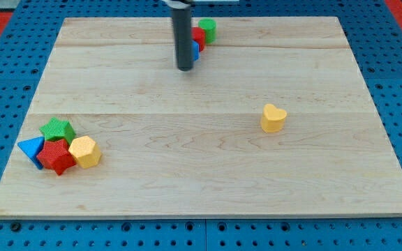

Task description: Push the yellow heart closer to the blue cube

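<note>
The yellow heart (273, 118) lies alone on the wooden board, right of centre. The blue cube (195, 51) sits near the view's top, mostly hidden behind my rod, packed with a red block (198, 35) and a green block (207, 28). My tip (185, 68) rests on the board just below and left of the blue cube, far up and left of the yellow heart.
A cluster sits at the view's bottom left: a green star (57, 129), a blue triangle (31, 148), a red star (56, 156) and a yellow hexagon (84, 151). The wooden board (208, 181) is surrounded by a blue pegboard surface.
</note>
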Motion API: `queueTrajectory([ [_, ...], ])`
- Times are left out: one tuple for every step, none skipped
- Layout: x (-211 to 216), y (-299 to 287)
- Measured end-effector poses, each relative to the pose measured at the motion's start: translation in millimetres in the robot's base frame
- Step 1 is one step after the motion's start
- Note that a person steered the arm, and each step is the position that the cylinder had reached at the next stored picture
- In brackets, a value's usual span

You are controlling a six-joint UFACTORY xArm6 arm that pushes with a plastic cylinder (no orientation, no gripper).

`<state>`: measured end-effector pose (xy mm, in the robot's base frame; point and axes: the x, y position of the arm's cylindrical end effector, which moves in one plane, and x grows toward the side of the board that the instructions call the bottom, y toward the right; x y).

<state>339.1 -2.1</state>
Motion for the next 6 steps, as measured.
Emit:
queueTrajectory([
  [21.8, 80.1],
  [45.8, 146.7],
  [102.8, 165.7],
  [145.2, 151.5],
  [140.9, 90.1],
  [120.8, 50.3],
])
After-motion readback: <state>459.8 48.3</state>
